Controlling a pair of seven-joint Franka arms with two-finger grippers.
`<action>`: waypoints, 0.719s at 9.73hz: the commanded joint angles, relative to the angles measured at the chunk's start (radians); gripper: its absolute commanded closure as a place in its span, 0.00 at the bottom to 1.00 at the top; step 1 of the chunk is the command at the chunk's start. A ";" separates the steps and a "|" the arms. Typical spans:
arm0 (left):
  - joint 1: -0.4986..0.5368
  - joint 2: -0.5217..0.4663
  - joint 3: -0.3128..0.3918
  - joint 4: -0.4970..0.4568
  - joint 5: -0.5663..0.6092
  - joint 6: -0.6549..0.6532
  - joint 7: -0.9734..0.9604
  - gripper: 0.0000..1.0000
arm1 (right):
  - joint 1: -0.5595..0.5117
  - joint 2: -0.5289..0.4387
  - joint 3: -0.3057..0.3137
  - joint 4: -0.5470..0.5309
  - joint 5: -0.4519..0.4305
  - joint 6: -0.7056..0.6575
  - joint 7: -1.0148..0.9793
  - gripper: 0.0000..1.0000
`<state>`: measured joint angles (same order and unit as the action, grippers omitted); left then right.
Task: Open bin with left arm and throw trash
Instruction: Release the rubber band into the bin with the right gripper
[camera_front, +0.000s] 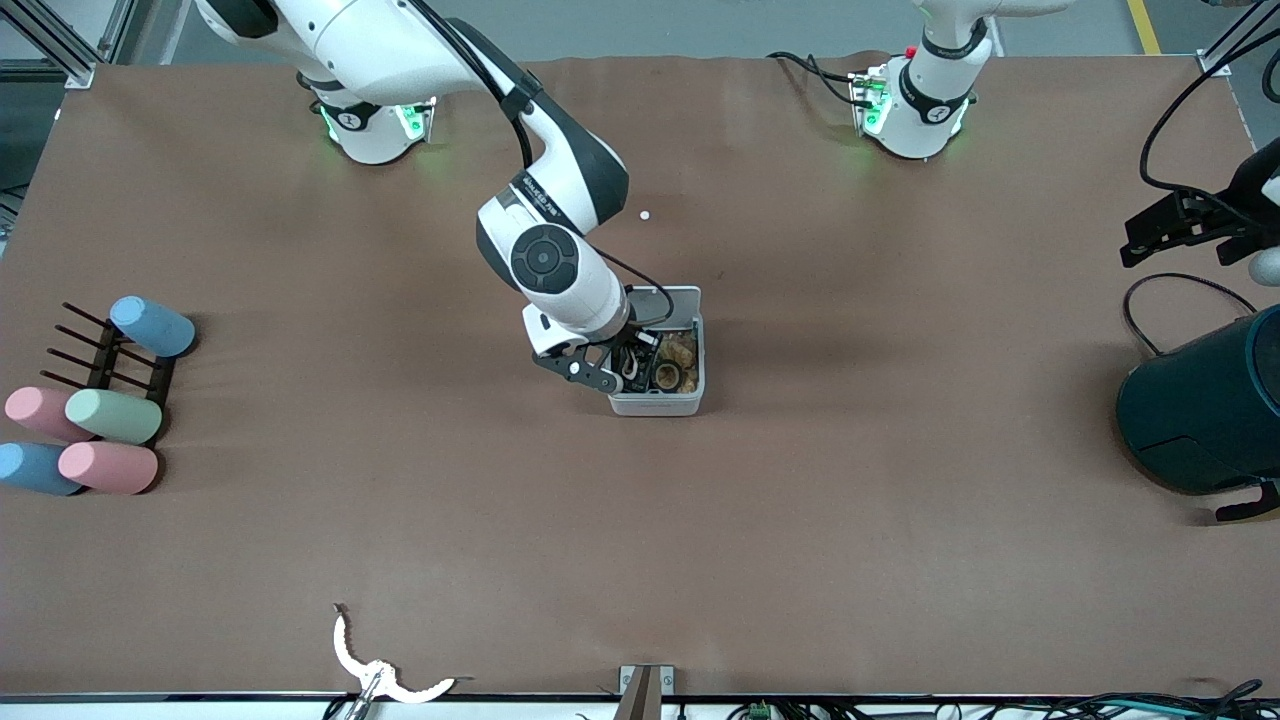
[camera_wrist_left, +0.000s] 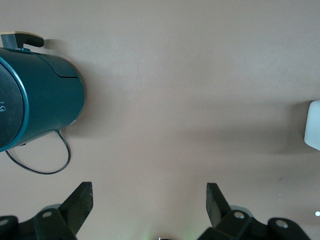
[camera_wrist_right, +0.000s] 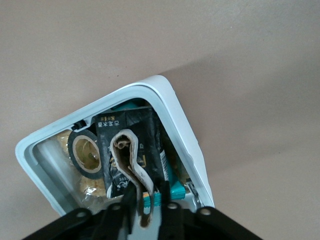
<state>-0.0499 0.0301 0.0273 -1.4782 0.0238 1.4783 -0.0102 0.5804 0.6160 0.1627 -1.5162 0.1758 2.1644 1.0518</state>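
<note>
The white bin (camera_front: 690, 385) stands mid-table. Inside lie the dark wrapper packet (camera_wrist_right: 125, 127) with its white looped cord (camera_wrist_right: 131, 157) and the black tape ring (camera_wrist_right: 86, 152), on other crumpled waste. My right gripper (camera_front: 628, 368) hangs low in the bin's mouth; in the right wrist view my right gripper (camera_wrist_right: 149, 192) is opening round the cord loop. My left gripper (camera_front: 1135, 240) waits open and empty over the table at the left arm's end, also seen in the left wrist view (camera_wrist_left: 149, 192). The bin's edge (camera_wrist_left: 314, 131) shows there.
A large dark teal cylinder (camera_front: 1200, 405) with a black cable lies at the left arm's end; it also shows in the left wrist view (camera_wrist_left: 40, 97). Pastel cylinders (camera_front: 110, 415) lie on a dark rack at the right arm's end. A white curved piece (camera_front: 375, 672) lies at the table's near edge.
</note>
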 joint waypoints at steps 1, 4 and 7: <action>0.001 0.005 0.002 0.015 -0.007 -0.003 -0.008 0.00 | 0.001 0.002 0.001 0.013 -0.006 -0.015 0.019 0.20; -0.001 0.005 0.002 0.015 -0.005 -0.003 -0.008 0.00 | -0.016 -0.016 0.000 0.021 -0.009 -0.040 0.017 0.16; -0.002 0.005 0.002 0.015 -0.005 -0.003 -0.008 0.00 | -0.158 -0.145 -0.002 0.051 -0.012 -0.168 -0.005 0.12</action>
<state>-0.0500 0.0301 0.0272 -1.4780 0.0238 1.4783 -0.0102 0.5098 0.5633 0.1457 -1.4468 0.1726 2.0565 1.0537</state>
